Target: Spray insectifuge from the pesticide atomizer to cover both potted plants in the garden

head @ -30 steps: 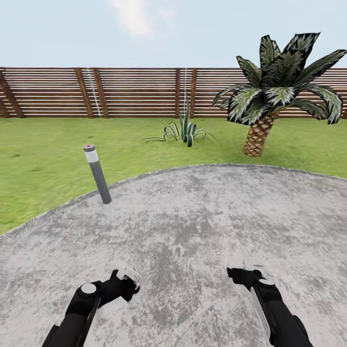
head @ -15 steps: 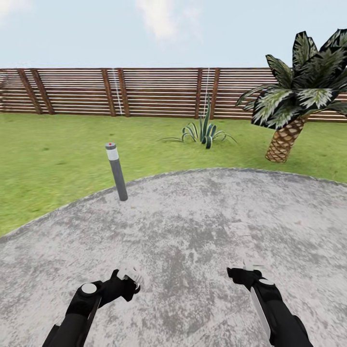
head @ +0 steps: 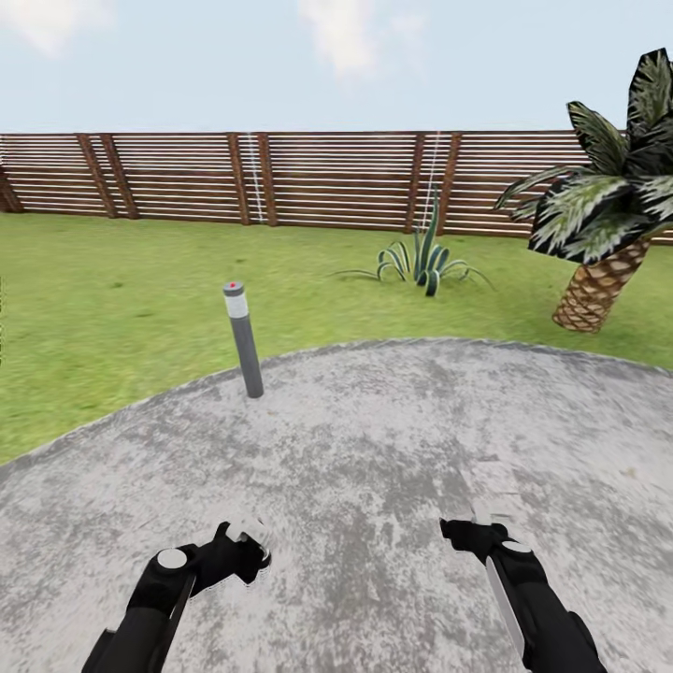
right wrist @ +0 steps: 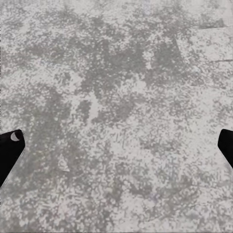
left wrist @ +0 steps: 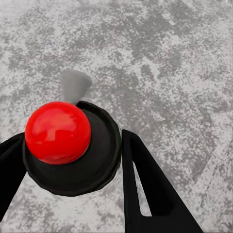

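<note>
- Both black arms hang low over the round grey mottled stone patio (head: 393, 449).
- The left gripper (head: 245, 542) has its black fingers (left wrist: 145, 189) clamped on a black round-topped object with a glossy red ball (left wrist: 58, 132); what it is, I cannot tell.
- The right gripper (head: 477, 531) is spread wide with nothing between its fingers.
- A grey bollard lamp with a red dot (head: 243, 338) stands at the patio's edge by the green lawn (head: 112, 308).
- A striped blue-green agave (head: 425, 262) sits before the brown slatted wooden fence (head: 280, 178), well apart from a scaly-trunked palm (head: 608, 224).
</note>
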Motion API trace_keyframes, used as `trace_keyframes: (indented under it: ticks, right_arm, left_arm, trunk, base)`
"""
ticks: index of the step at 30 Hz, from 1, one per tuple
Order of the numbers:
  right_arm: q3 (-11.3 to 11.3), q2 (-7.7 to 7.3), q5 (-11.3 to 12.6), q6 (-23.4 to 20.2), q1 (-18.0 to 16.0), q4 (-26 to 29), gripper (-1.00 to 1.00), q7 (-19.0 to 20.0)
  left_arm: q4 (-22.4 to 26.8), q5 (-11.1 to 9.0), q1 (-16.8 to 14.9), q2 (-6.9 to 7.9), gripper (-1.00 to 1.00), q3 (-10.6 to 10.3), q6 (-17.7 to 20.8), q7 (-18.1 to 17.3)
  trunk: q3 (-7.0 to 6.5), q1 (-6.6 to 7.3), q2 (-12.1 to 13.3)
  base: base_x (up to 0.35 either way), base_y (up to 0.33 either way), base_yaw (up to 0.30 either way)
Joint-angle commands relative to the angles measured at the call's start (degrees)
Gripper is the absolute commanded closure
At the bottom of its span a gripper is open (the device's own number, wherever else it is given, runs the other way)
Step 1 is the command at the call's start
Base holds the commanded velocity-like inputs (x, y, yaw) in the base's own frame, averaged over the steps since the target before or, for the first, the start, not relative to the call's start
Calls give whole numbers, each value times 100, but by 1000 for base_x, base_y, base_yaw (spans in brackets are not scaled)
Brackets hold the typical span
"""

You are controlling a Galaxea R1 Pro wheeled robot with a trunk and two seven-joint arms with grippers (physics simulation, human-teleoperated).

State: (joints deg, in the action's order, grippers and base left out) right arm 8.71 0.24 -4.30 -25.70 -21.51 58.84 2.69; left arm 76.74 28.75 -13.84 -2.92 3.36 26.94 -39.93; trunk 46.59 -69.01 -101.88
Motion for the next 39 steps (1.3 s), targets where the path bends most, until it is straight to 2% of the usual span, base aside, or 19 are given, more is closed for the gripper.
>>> trace_keyframes:
  ticks: [1, 26, 39]
  right_arm:
    - [11, 3, -45, -31, -2, 9, -100, 29]
    - [16, 3, -45, -31, -2, 13, -100, 26]
    - [17, -2, -45, -31, -2, 12, -100, 25]
  left_arm:
    - [7, 34, -5, -7, 100, 15, 22, -50]
    - [7, 34, 1, -7, 100, 15, 22, -59]
    - [0, 34, 2, -7, 100, -27, 22, -62]
  trunk:
    - [5, -3, -2]
    - [5, -3, -2]
    - [5, -3, -2]
  base:
    - [346, -2, 133]
    - [340, 0, 251]
    - [27, 0, 258]
